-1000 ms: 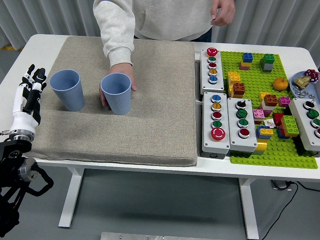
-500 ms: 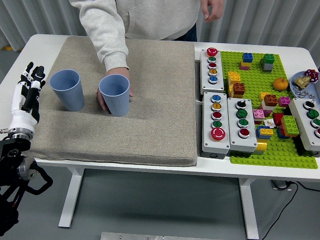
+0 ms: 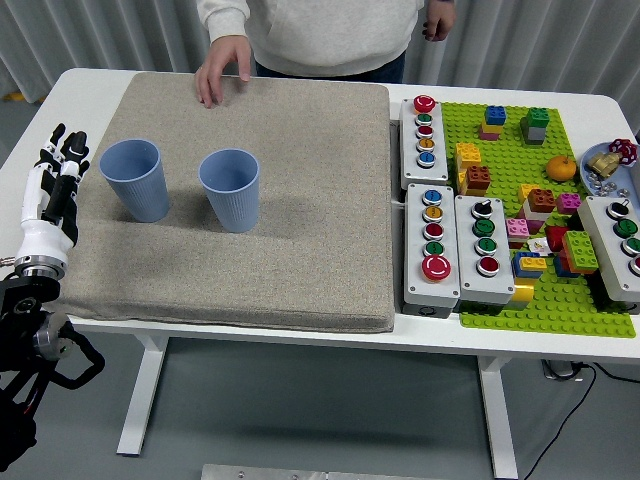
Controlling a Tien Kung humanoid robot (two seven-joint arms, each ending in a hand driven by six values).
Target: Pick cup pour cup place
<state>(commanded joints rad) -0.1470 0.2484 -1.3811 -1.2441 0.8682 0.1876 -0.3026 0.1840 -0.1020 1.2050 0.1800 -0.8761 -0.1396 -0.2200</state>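
Two blue cups stand upright on the grey mat (image 3: pixel 300 250) that covers the left part of the table (image 3: pixel 85 85): left cup (image 3: pixel 133 179) near the mat's left edge, right cup (image 3: pixel 230 189) just beside it, a gap between, not touching. Both mouths up, prob. set that way so one can be lifted and tipped into the other; contents can't be made out. The mat likely gives a soft, non-slip base.

Left robot hand (image 3: pixel 58 185) sits at the table's left edge, fingers straight and pointing away from the robot, holding nothing, near the left cup but apart from it. Looks like a ready pose, so pick not yet started. Right arm not in view.

A person stands at the far side; one hand (image 3: pixel 221 67) rests at the mat's far edge, well clear of the cups, other hand at the picture's top.

Right of the mat: grey button boxes (image 3: pixel 443 235), then a green brick plate (image 3: pixel 560 300) w/ coloured blocks and a small orange (image 3: pixel 561 167). All well apart from the cups, nothing blocks the reach from the left. Only snag: cups close together, so a grasp on one could nudge the other.
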